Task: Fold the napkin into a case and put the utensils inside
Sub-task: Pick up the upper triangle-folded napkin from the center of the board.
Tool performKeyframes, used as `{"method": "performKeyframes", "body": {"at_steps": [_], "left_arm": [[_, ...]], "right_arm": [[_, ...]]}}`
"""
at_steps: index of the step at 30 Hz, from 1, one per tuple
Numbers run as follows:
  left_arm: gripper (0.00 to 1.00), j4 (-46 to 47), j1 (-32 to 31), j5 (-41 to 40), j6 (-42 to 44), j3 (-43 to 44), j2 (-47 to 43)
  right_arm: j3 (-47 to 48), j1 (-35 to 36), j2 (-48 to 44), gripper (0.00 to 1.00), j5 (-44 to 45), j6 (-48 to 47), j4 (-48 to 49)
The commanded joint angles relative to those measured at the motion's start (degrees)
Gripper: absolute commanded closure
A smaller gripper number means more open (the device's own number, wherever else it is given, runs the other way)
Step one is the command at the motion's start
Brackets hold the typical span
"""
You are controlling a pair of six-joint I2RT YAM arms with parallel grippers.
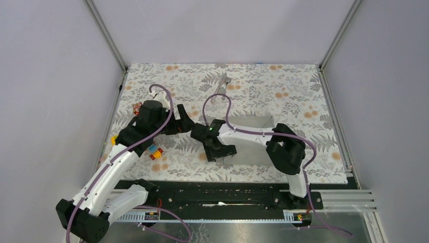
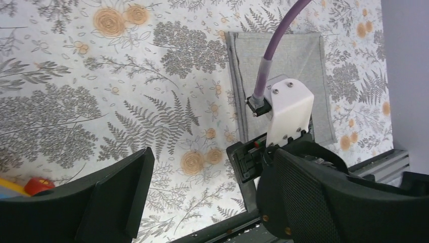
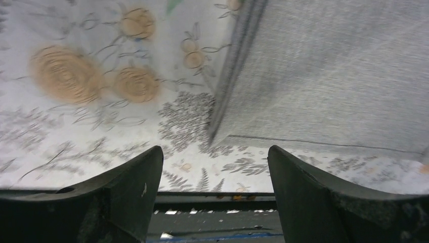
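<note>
The right arm (image 1: 253, 135) hides part of the napkin (image 1: 255, 122); the utensils (image 1: 221, 83) are too small to distinguish.

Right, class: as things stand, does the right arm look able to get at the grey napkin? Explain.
Probably yes. The right gripper hangs open right by a corner of the napkin, with nothing lying between them. The left gripper sits off to the side, over the tablecloth.
</note>
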Motion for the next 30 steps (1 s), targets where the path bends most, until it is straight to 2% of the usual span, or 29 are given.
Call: {"method": "performKeyframes", "body": {"at_steps": [1,5,11,15,19,24,30], "left_arm": [[0.05,0.2,0.2,-4.9,2.0,-1.9,-3.9],[0.04,0.2,0.2,-6.4,2.8,-2.5,-4.8],[0.02,0.6,0.4,-7.4,3.0,-2.7,-6.4],[0.02,0.4,0.4,-8.8,3.0,-2.7,-6.0],[0.02,0.6,0.4,-8.6,3.1,-2.8,-5.6],[0.02,0.1,1.2,-9.5,3.0,-2.4,-5.1],[0.01,-3.5,2.4,-18.1,2.2,0.7,-4.6]], "right_arm": [[3.8,1.7,3.8,0.2,10.9,4.0,-10.2],[2.3,2.3,5.5,0.23,11.7,4.8,-10.4],[-5.7,2.5,2.9,0.26,11.5,5.8,-6.3],[-11.5,2.6,-1.3,0.28,11.6,7.0,-4.6],[-17.4,2.9,-8.4,0.28,6.6,2.0,2.2],[-15.1,4.6,-13.5,0.21,5.8,-3.1,4.9],[-8.9,4.7,-10.0,0.26,7.8,-0.7,6.1]]}}
